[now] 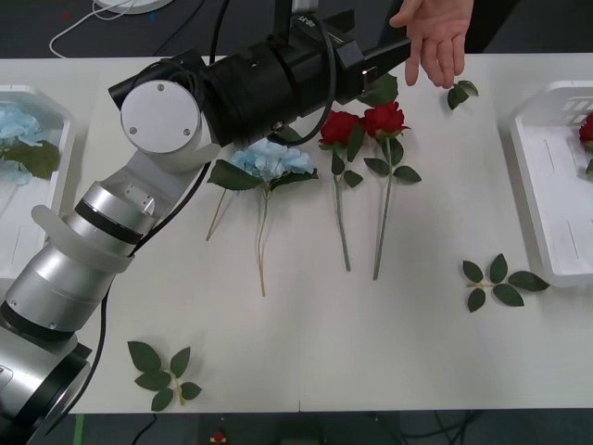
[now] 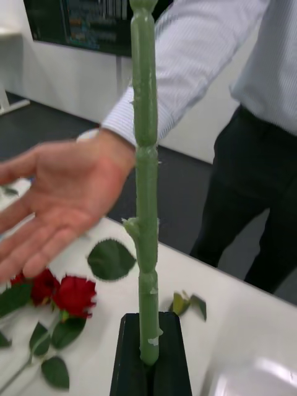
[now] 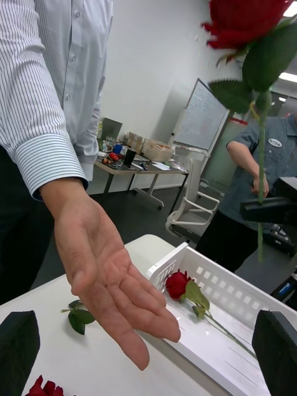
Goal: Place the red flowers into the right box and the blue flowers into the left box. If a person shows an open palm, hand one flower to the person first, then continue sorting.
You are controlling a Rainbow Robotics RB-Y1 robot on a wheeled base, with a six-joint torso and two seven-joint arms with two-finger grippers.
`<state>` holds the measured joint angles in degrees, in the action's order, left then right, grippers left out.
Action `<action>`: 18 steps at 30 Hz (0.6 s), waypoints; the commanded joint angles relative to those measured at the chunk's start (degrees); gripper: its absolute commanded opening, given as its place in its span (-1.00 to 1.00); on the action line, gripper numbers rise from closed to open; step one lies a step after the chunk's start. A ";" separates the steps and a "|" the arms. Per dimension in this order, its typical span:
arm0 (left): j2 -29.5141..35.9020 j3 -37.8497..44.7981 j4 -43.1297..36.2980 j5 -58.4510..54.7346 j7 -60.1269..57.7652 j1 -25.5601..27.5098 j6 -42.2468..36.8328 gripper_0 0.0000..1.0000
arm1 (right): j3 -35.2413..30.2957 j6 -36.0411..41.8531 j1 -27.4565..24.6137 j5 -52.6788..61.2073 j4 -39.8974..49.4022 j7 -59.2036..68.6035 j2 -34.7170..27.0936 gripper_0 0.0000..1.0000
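Observation:
My right gripper (image 2: 148,322) is shut on the green stem of a red flower (image 3: 238,21) and holds it upright beside a person's open palm (image 2: 55,210). My left gripper (image 1: 394,51) reaches across the table's far side, open and empty, just short of that hand (image 1: 434,37). Two red flowers (image 1: 384,120) and two blue flowers (image 1: 273,159) lie mid-table under the left arm. The right box (image 1: 547,195) holds a red flower (image 1: 586,130). Blue flowers (image 1: 17,125) lie in the left box (image 1: 42,97).
Loose leaf sprigs lie at the right (image 1: 500,281), near the front edge (image 1: 162,374) and under the person's hand (image 1: 460,91). The left forearm (image 1: 269,83) spans the table's far left half. A white cable (image 1: 83,23) runs behind the table.

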<state>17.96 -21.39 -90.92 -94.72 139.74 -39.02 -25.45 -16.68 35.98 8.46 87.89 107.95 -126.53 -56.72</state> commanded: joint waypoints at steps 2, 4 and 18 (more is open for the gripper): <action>-0.38 -0.67 -1.10 -0.20 1.68 -1.94 -0.39 1.00 | 6.05 -5.22 9.47 -1.32 -2.13 1.99 5.48 -1.00; -0.38 -0.67 -1.10 -0.20 1.68 -1.94 -0.39 1.00 | 8.16 -7.50 11.49 -1.85 -3.37 1.72 7.23 -1.00; -0.38 -0.67 -1.10 -0.20 1.68 -1.94 -0.39 1.00 | 16.77 -15.94 23.00 -16.61 -14.44 1.37 16.73 -1.00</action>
<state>17.96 -21.42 -90.92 -94.72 139.74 -39.02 -25.49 -0.32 21.00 27.25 73.77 94.74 -126.41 -42.40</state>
